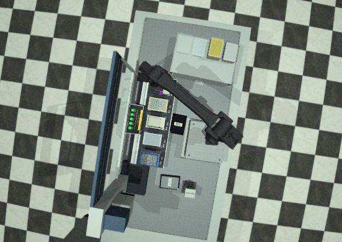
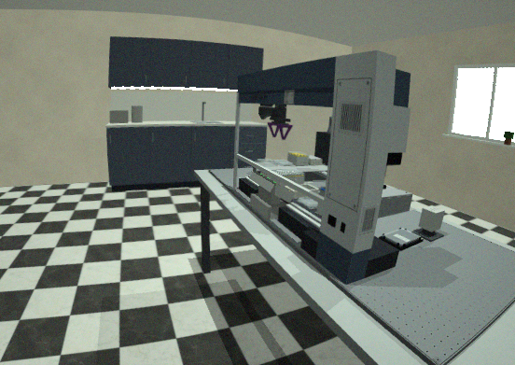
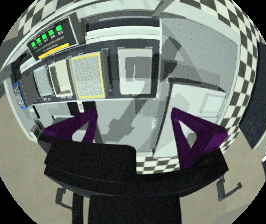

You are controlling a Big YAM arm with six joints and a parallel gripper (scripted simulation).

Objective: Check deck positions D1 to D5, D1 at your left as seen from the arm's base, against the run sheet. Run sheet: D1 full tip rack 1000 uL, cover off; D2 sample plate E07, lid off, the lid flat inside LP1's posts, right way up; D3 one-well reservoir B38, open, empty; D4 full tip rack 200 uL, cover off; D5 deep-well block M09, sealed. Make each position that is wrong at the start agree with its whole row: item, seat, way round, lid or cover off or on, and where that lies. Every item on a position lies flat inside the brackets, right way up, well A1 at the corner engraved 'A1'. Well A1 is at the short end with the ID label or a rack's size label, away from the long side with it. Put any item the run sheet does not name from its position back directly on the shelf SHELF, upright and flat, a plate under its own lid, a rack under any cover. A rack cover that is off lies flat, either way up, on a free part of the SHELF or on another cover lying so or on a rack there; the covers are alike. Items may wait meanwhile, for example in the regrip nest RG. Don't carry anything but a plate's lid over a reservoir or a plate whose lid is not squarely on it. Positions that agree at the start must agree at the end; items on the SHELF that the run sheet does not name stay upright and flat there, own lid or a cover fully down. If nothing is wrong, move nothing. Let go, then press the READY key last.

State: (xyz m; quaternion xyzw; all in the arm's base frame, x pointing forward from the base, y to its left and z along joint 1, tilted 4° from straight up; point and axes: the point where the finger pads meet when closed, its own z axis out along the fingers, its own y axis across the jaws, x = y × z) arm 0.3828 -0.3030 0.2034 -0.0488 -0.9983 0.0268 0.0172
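My gripper (image 1: 161, 93) (image 2: 279, 130) (image 3: 134, 111) is open and empty, its purple fingers hanging high over the far end of the deck row. Below it in the top view lie a yellow-framed tip rack (image 1: 158, 104) (image 3: 87, 75), a cream reservoir (image 1: 155, 122) (image 3: 59, 79), a white well plate (image 1: 152, 139) and a blue-framed tip rack (image 1: 149, 159). My arm hides the row's far-end position in the top view. The wrist view shows a grey item in a dark frame (image 3: 136, 66) there.
A black square pad (image 1: 178, 124) lies beside the deck. The shelf (image 1: 201, 69) at the back holds several items, among them a yellow rack (image 1: 216, 48). A framed nest (image 1: 170, 181) and a key (image 1: 189, 190) sit near the front. The gantry housing (image 2: 359, 151) stands over the deck.
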